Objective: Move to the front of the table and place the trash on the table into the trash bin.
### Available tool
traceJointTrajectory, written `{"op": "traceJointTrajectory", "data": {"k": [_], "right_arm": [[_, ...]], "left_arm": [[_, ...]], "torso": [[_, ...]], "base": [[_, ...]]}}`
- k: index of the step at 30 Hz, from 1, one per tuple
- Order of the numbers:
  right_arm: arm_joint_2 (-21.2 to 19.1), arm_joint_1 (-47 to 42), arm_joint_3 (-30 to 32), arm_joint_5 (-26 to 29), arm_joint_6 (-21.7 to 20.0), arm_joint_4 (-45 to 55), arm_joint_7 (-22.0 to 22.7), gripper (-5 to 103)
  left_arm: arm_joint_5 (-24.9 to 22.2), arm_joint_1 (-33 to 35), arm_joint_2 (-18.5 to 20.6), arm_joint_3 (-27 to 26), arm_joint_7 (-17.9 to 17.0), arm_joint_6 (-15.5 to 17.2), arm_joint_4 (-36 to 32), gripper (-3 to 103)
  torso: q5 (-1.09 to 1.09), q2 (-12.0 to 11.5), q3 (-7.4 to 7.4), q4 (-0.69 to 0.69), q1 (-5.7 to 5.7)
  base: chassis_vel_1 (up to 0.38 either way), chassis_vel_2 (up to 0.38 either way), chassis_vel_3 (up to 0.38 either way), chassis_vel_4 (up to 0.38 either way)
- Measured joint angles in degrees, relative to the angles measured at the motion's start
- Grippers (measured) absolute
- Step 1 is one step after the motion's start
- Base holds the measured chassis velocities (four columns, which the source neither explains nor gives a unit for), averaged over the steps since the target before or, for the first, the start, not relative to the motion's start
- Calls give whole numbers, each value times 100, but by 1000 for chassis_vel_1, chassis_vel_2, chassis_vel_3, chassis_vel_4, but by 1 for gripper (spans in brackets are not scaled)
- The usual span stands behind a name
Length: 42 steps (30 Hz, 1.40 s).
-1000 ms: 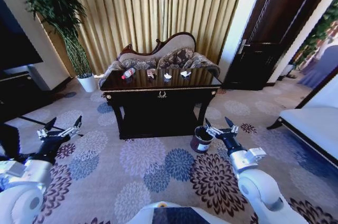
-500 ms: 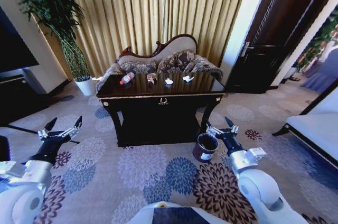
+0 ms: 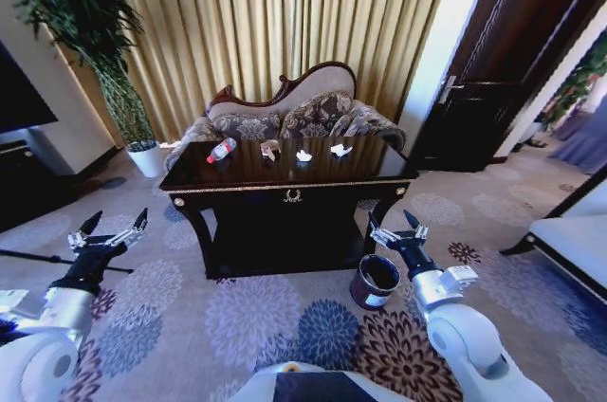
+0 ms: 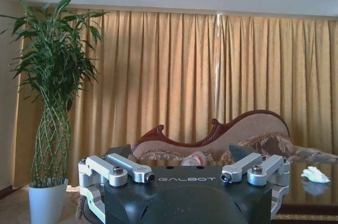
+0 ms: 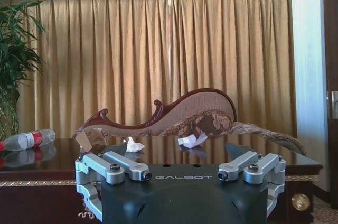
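**Robot faces the table, both grippers spread and empty**

In the centre of the head view stands the dark glossy table (image 3: 285, 174), gold emblem on its front edge. The trash lies in a row along the far side of the tabletop: a clear plastic bottle (image 3: 221, 150) with red cap on its side toward the left, a tan wrapper (image 3: 270, 148) next to it, then two white paper wads (image 3: 303, 155) (image 3: 340, 150) toward the right. None of it is within reach of either arm yet, so the approach looks unfinished.

The trash bin (image 3: 376, 281) sits on the patterned carpet at lower right of centre, just beside the table's front right leg, mouth open upward, handy for drops from that side.

The left gripper (image 3: 106, 228) hangs at lower left over the carpet, well apart from the table, fingers spread wide and holding nothing. The right gripper (image 3: 398, 228) is at lower right, above and just beside the bin, likewise splayed and empty. Both arms are held low and forward, probably a carrying pose for driving.

A sofa (image 3: 285, 113) stands behind the table, a potted plant (image 3: 104, 61) at upper left.
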Motion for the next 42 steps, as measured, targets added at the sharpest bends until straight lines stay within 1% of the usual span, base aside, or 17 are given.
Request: {"op": "traceJointTrajectory", "data": {"k": [4,9,15,25,26,27,28,29,32,34,36,37,39,40,42], "right_arm": [[0,1,0,-1,1,-2,-2,100],[0,15,-12,-2,2,-20,-3,100],[-3,24,-16,-2,2,-34,-4,100],[-23,30,-42,20,22,-45,-7,100],[-48,39,-46,175,16,-30,-6,100],[-48,39,-46,175,16,-30,-6,100],[-95,58,-45,453,-80,45,-1,100],[-131,76,-41,565,-141,71,3,100],[-240,139,-34,691,-236,74,10,100],[-456,324,-25,1005,-465,42,82,100],[-695,610,-46,1388,-662,-46,267,100],[-695,610,-46,1388,-662,-46,267,100],[-1061,1143,-115,1891,-879,-288,448,100],[-1061,1143,-115,1891,-879,-288,448,100],[-1351,1612,-238,2334,-1081,-488,635,100]], "left_arm": [[0,2,-2,0,1,-1,-5,100],[0,3,-7,-5,2,-1,-15,100],[-1,4,-19,-7,2,-1,-28,100],[-4,12,-44,-16,-3,3,-65,100],[-10,16,-47,-27,-5,6,-78,100],[-10,16,-47,-27,-5,6,-78,100],[-22,25,-50,-40,-10,15,-97,100],[-27,29,-52,-50,-13,18,-106,100],[-37,46,-53,-76,-20,22,-123,100],[-51,64,-51,-102,-22,34,-160,100],[-52,55,-52,-105,-24,40,-173,100],[-52,55,-52,-105,-24,40,-173,100],[-51,51,-56,-106,-26,57,-208,100],[-51,51,-56,-106,-26,57,-208,100],[-49,56,-58,-105,-28,76,-252,100]], "torso": [[2,0,0,2,0],[2,0,0,-2,0],[2,0,0,1,0],[2,0,0,0,0],[3,0,0,0,0],[3,0,0,0,0],[2,-1,1,0,1],[1,-1,1,0,3],[2,-2,2,-1,4],[2,-1,1,-1,3],[2,1,-1,0,-2],[2,1,-1,0,-2],[3,2,-1,1,-3],[3,2,-1,1,-3],[4,1,-1,1,-2]], "base": [[-134,198,167,-170],[-181,160,170,-173],[-174,164,181,-170],[-158,163,161,-154],[-135,122,155,-117],[-135,122,155,-117],[-123,122,99,-103],[-60,74,99,-103],[-45,50,71,-56],[0,0,0,0],[0,0,0,0],[0,0,0,0],[0,0,0,0],[0,0,0,0],[0,0,0,0]]}}
